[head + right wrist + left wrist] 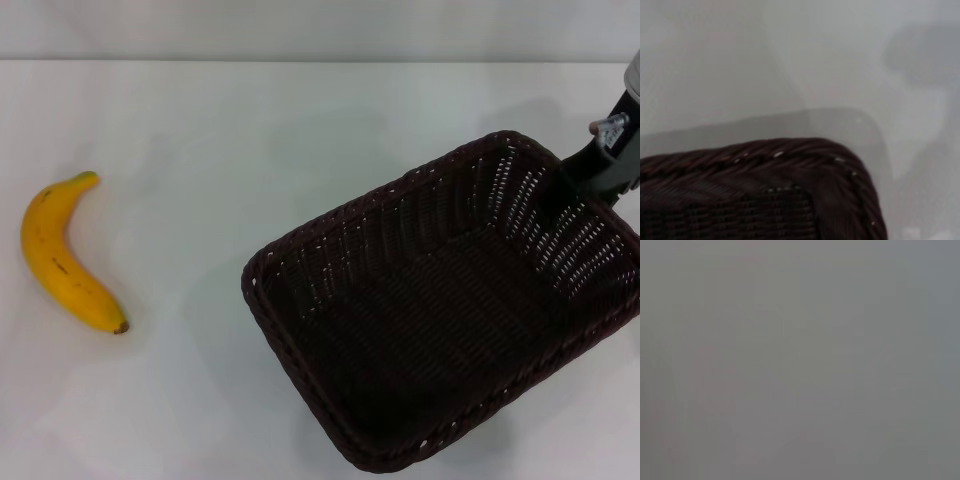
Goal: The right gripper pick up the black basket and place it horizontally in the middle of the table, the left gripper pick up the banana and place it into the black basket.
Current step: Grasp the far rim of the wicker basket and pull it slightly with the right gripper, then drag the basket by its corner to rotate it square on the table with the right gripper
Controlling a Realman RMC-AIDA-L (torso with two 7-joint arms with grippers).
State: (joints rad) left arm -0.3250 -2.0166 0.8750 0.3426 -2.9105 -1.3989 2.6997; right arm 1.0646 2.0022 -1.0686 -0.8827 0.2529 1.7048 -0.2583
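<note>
The black basket (450, 300) is at the right of the white table (250, 150), turned at a slant, and rests on the tabletop, with a shadow offset from it. My right gripper (592, 162) is at the basket's far right rim, with a dark finger (575, 160) over the rim, starting to close on it. The right wrist view shows a corner of the braided rim (790, 155) above the table. The yellow banana (62, 265) lies at the left of the table, dark tip toward me. My left gripper is out of view; its wrist view shows only plain grey.
The table's far edge (300, 58) runs along the top of the head view. Bare tabletop lies between the banana and the basket.
</note>
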